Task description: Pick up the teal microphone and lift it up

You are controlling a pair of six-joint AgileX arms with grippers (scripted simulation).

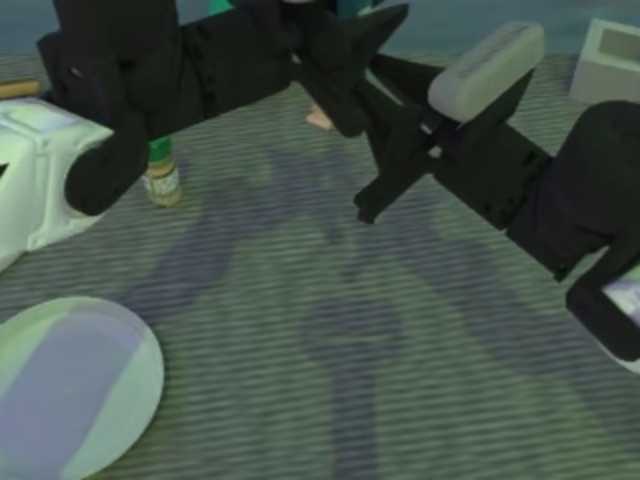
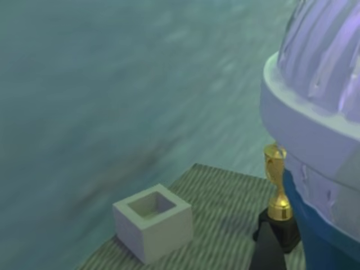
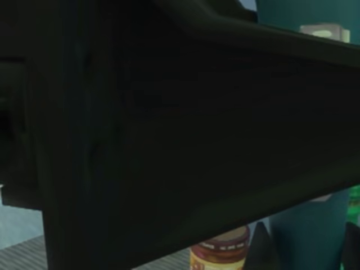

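1. Top view: the only label in sight is the pale band on the green-capped jar [image 1: 162, 176], and its print is too small to read.
2. Right wrist view: a jar label [image 3: 220, 254] with a dark red band shows under a black arm link. The marks on it cannot be made out either. Most of this view is dark.
3. The teal microphone [image 2: 318, 107] is up off the table, well above and to the right of the green-capped jar. The left gripper [image 1: 340, 70] holds it clamped close to its wrist camera.
4. Only the left wrist view shows the microphone's ribbed white-grey head, filling one side of the frame, with the teal handle beneath it. One dark fingertip [image 2: 268, 248] stands beside the handle.
5. Only the right wrist view shows the white switch patch [image 3: 324, 32] on the teal handle.
6. From above, the microphone is nearly all hidden by the black arms. Only slivers of teal show at the frame's upper edge.
7. The right gripper [image 1: 366, 208] hangs in the air to the right of the green-capped jar. Whether it is open or closed cannot be told.
8. The left wrist view alone shows a gold trophy [image 2: 277, 194] on a black base, down on the ribbed mat [image 2: 219, 197] near a grey open box [image 2: 153, 223].
9. The top view alone shows a white plate [image 1: 70, 395] below the green-capped jar, well apart from it.
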